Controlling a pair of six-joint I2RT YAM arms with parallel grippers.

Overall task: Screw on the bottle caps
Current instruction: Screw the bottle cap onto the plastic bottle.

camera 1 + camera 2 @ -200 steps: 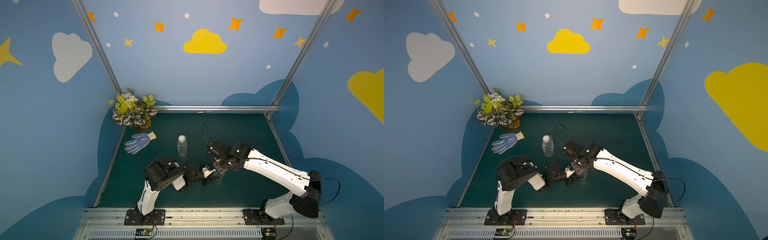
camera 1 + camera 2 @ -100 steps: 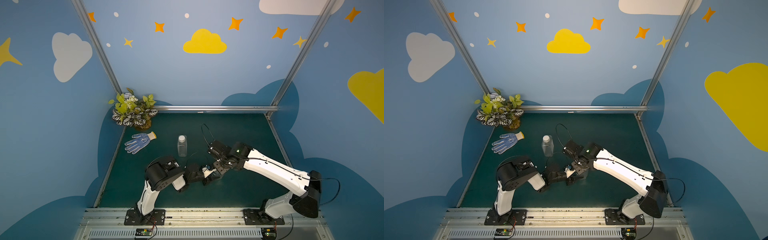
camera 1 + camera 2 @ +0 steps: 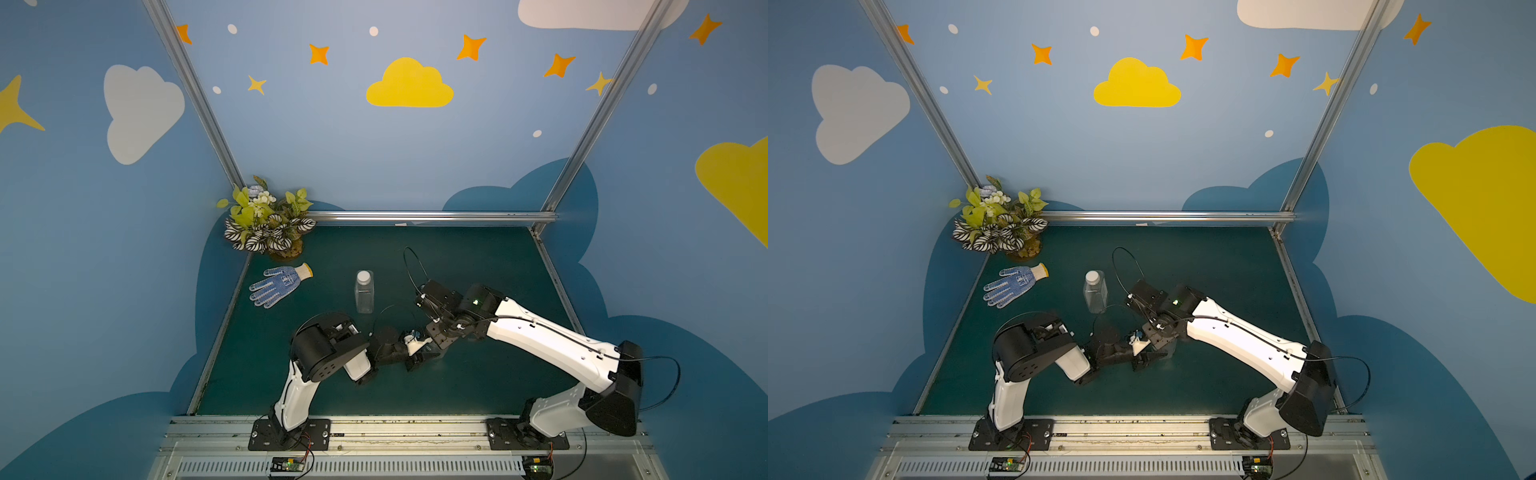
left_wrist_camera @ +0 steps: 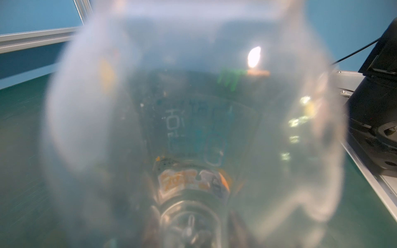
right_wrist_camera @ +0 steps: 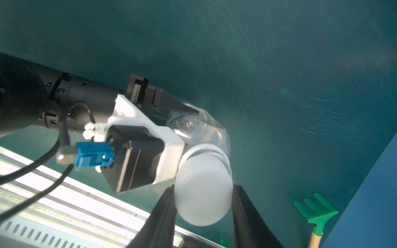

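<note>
Pincer positions and likely faults.

**Top views:** left pincer [image 3: 419, 360] and right pincer [image 3: 438, 341] meet low over the green surface [image 3: 478, 270], near its front middle. What lies between them is too small to tell. Behind them the rectangular bottle [image 3: 364, 293] stands upright with its fitted cap [image 3: 363, 276] on, well apart from a glove [image 3: 279, 286] and a plant [image 3: 268, 226].

**Left wrist view:** the round bottle [image 4: 193, 128] fills the frame, blurred. The left pincer's own fingers cannot be made out.

**Right wrist view:** the right pincer [image 5: 204, 190] is closed on the white cap [image 5: 204, 201], one finger on each side. The cap sits on the round bottle's neck, with a neck ring [image 5: 206, 150] showing beneath it. One left finger [image 5: 176, 105] presses the bottle's clear wall, so the left pincer appears closed on the body.

**Risks, as judged:**
- The smooth, thin bottle may spin or buckle in that grip under the turning force.
- If the cap started askew, it may cross-thread.
- The right fingers may slip round the smooth cap.
- The left camera mount [image 5: 141, 150], just beside the cap, may be struck when the right pincer rotates.
</note>
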